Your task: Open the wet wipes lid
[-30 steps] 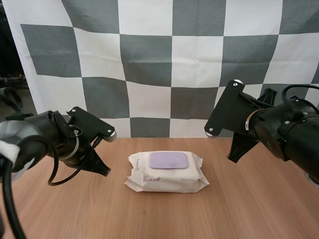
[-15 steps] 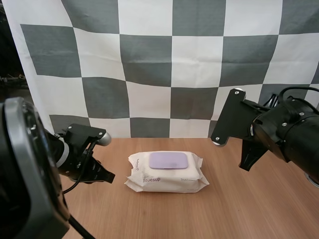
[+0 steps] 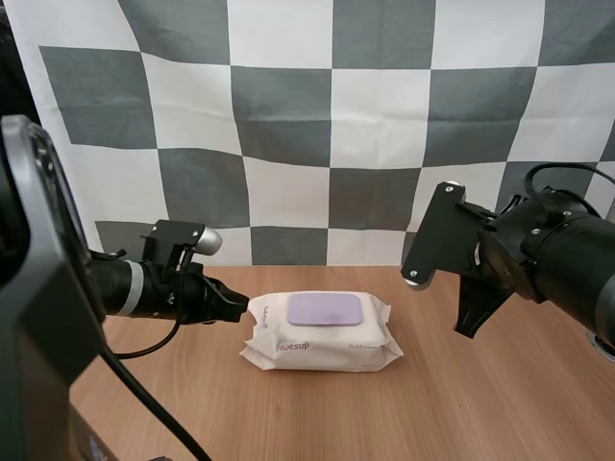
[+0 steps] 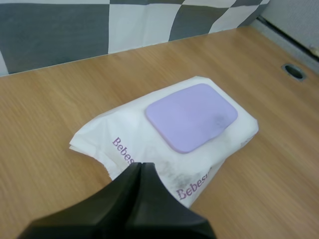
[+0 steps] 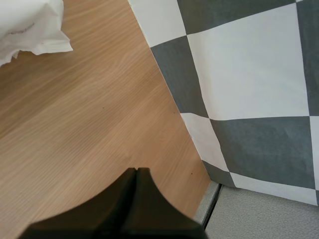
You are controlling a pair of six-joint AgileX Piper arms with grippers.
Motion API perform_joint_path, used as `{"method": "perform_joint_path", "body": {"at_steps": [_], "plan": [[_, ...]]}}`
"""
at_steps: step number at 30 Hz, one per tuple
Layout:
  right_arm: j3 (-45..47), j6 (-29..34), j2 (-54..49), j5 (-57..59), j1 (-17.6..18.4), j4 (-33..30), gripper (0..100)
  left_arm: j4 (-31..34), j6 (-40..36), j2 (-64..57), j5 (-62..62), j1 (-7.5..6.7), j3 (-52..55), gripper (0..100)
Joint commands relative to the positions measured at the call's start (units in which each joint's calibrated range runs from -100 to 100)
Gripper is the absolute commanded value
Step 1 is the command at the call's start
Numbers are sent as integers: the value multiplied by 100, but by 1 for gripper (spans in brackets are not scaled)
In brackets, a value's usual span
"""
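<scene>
A white pack of wet wipes [image 3: 322,332] lies flat in the middle of the wooden table, its lilac lid [image 3: 326,309] shut on top. My left gripper [image 3: 238,309] is shut, its tip close to the pack's left end. In the left wrist view the left gripper [image 4: 140,166] forms one dark wedge over the pack's [image 4: 169,132] near edge, short of the lilac lid [image 4: 191,116]. My right gripper [image 3: 467,322] hangs to the right of the pack, above the table. The right wrist view has that gripper [image 5: 136,172] shut over bare wood, with a corner of the pack [image 5: 31,24] beyond it.
The wooden table [image 3: 480,403] has bare room in front and to the right of the pack. A small round hole [image 4: 294,71] sits in the tabletop near its right edge. The table's edge [image 5: 209,196] runs close to my right gripper.
My left arm has swung in toward the pack, its tip now at the pack's left end. My right arm has shifted slightly and turned, staying right of the pack.
</scene>
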Motion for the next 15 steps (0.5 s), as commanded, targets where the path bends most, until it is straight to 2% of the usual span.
{"method": "perform_joint_path", "body": {"at_steps": [1,7,9,11,13,15], "plan": [[2,4,-4,-87,0,23,0,25,116,758,226,-2,-87,0],[2,4,-4,-217,0,33,0,356,372,1029,226,-2,-98,0],[2,13,-4,-384,0,33,0,437,418,1029,226,-2,-98,5],[2,67,-4,-517,0,33,0,437,430,1029,226,-2,-98,20],[2,87,-4,-630,0,44,0,437,455,1029,226,-2,-98,43],[2,87,-4,-676,0,60,0,474,446,1029,226,-2,-98,72]]}}
